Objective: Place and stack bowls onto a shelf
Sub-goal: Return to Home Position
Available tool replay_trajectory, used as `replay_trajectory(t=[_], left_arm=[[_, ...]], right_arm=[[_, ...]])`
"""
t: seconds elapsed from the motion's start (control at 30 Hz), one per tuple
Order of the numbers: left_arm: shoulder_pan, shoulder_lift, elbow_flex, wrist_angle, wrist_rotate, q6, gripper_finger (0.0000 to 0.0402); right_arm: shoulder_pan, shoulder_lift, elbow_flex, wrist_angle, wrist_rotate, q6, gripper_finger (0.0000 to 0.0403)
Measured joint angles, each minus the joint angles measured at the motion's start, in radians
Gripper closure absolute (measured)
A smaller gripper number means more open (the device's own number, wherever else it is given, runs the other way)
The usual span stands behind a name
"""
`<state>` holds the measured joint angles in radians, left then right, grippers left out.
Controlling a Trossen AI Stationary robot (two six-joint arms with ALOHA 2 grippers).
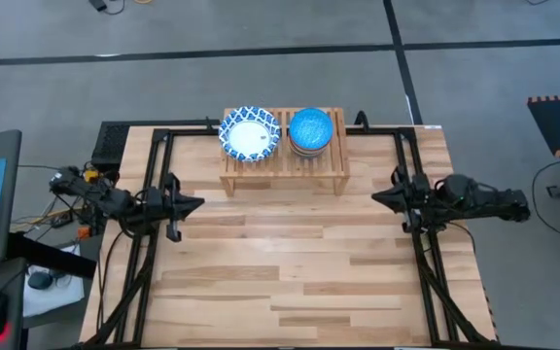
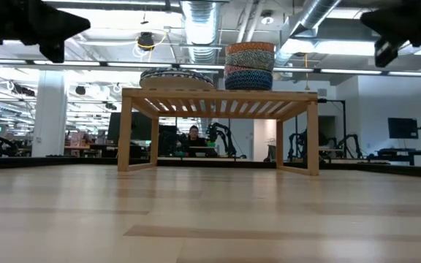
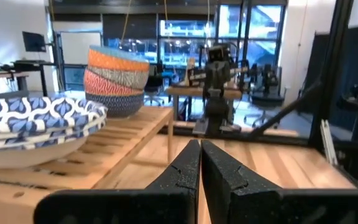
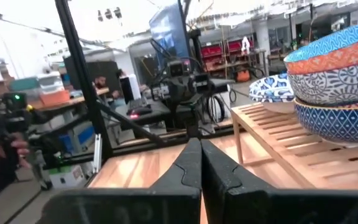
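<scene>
The bowls are all on the shelf [image 1: 285,173]: the wide blue-and-white patterned dishes [image 1: 249,134] sit nested in one low pile on its left part, and the small bowls [image 1: 311,131] stand in a taller stack just beside them on its right part, a bright blue one on top. The two piles are close but the overhead view shows a narrow gap between them. The shelf stands at the middle of the worktop's [image 1: 290,282] far edge, its long axis running along that edge, and no bowl lies on the planks in front of it. The left gripper [image 1: 198,203] hovers near the worktop's left edge and the right gripper [image 1: 376,197] near its right edge, each pointing inward toward the other, both well apart from the shelf. In each wrist view the two dark fingers are pressed together with nothing between them. From either claw the shelf lies inward and toward the far edge; the left arm is nearer the dishes, the right arm nearer the small stack. The stacking looks complete, so what remains is probably only parking the arms, away from the shelf.
</scene>
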<state>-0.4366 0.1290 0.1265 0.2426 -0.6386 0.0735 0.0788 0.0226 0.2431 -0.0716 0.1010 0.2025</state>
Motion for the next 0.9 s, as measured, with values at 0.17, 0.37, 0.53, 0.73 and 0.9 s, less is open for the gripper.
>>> replay_trajectory(t=[0.17, 0.37, 0.53, 0.73, 0.9], left_arm=[[0.0, -0.11, 0.0, -0.156, 0.019, -0.018, 0.0401], [-0.001, -0.125, 0.0, -0.201, 0.051, -0.004, 0.0402], [-0.001, -0.125, -0.002, -0.238, 0.054, -0.007, 0.0402], [-0.001, -0.127, -0.089, -0.123, 0.048, -0.008, 0.0402], [-0.001, -0.125, -0.116, -0.107, 0.049, -0.032, 0.0402]], right_arm=[[-0.001, -0.02, -0.041, -0.007, -0.016, -0.032, 0.0375], [-0.001, -0.02, -0.104, 0.044, -0.022, -0.045, 0.0384], [-0.001, -0.02, -0.175, 0.159, -0.025, -0.037, 0.0379], [-0.001, -0.019, -0.235, 0.22, -0.026, -0.023, 0.0382], [-0.001, -0.02, -0.235, 0.211, -0.026, -0.025, 0.038]])
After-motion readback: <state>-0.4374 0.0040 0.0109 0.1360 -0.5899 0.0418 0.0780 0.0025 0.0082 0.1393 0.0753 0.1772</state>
